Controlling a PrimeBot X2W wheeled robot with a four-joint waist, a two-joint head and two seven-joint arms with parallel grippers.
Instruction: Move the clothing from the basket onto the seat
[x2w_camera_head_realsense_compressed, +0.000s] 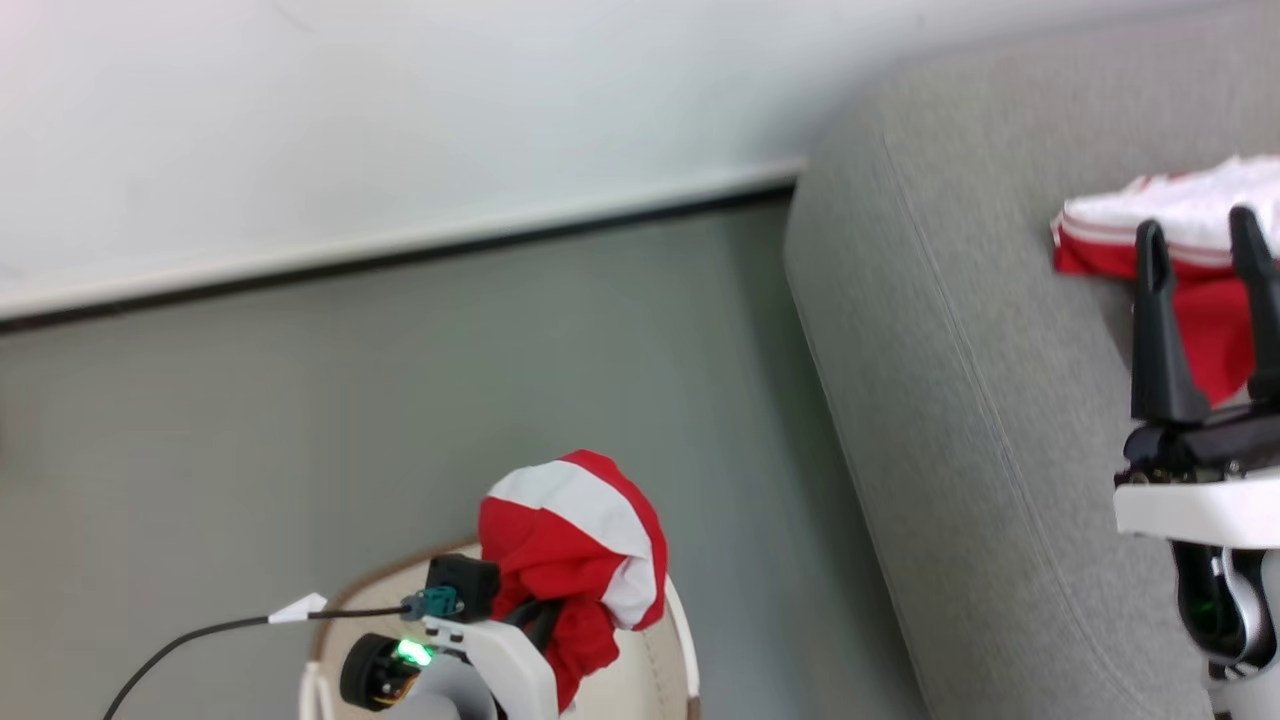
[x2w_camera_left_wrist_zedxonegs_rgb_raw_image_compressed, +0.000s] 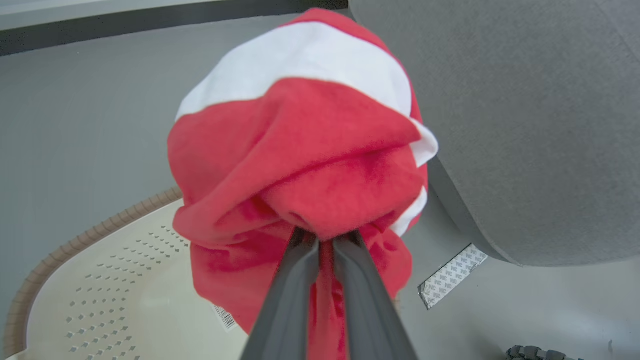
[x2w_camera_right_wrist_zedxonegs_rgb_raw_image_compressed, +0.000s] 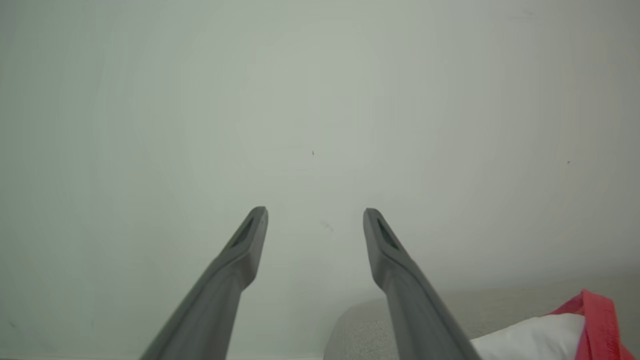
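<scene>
The left fingers (x2w_camera_left_wrist_zedxonegs_rgb_raw_image_compressed: 295, 285) are pressed together, pinching a bunched fold of the red-and-white garment (x2w_camera_left_wrist_zedxonegs_rgb_raw_image_compressed: 300, 150). The cloth mushrooms over their tips and drapes down around them. That is probably why the grip sits low on the bundle: a gathered handful carries the whole piece clear of the basket (x2w_camera_left_wrist_zedxonegs_rgb_raw_image_compressed: 90, 232), which lies toward 7 o'clock in the left wrist view. The grey seat (x2w_camera_left_wrist_zedxonegs_rgb_raw_image_compressed: 525, 125) bulks at 2 o'clock, close beside the load, so I judge the carry towards it is under way.

The right fingers (x2w_camera_head_realsense_compressed: 1160, 330) stand spread and hold nothing, at 3 o'clock in the head view, above a second garment (x2w_camera_head_realsense_compressed: 1200, 190) lying on the seat.

The left fingertips are buried in the fabric. The picture edge cuts off most of the basket, so whether more clothing is left inside cannot be told. The second garment runs off the frame at 3 o'clock.
</scene>
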